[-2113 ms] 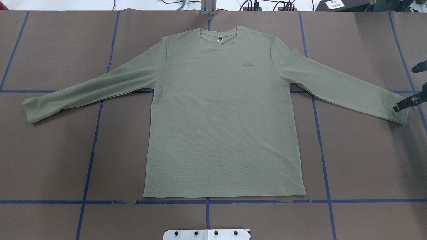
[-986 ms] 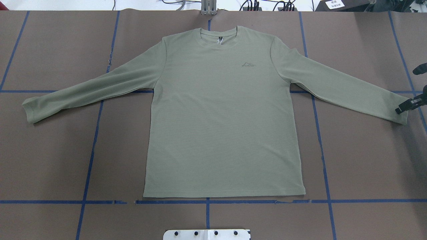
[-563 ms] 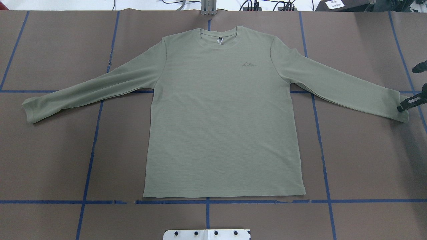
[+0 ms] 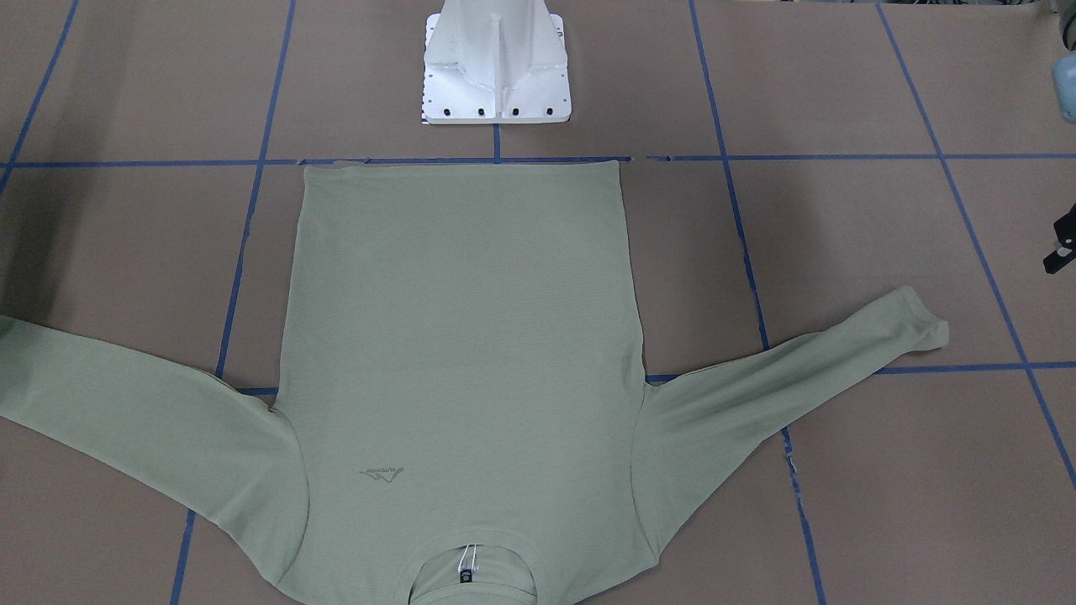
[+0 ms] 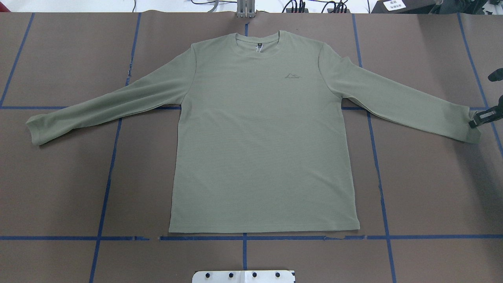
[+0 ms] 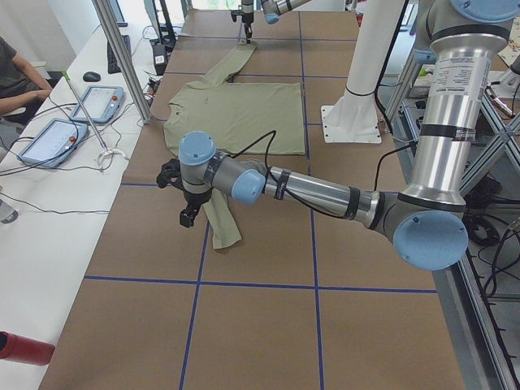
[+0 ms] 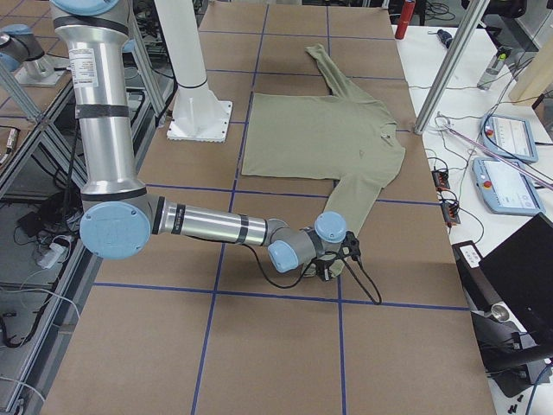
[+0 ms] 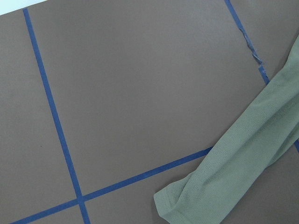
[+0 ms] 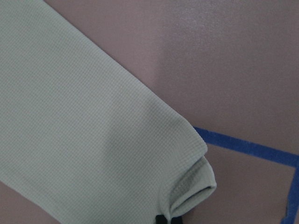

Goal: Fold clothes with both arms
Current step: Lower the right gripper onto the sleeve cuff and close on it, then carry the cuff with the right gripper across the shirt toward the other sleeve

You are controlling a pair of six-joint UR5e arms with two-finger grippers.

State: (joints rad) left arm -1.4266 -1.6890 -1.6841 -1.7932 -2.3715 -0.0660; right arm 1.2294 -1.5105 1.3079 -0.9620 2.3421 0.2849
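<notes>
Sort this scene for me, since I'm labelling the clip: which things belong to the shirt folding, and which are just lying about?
Job in hand: sage-green shirt; right gripper at one cuff; left gripper near the other sleeve.

Lying about: control tablets, a mouse and a red cylinder, all on the side bench.

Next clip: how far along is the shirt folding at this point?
Done: no fold yet. The shirt lies flat, face up, both sleeves spread.
In hand: the right gripper sits at one sleeve cuff, which puckers in the right wrist view; a firm grasp can't be confirmed. The left gripper hangs beside the other cuff, not touching.
Left: every fold, sleeves and body.
</notes>
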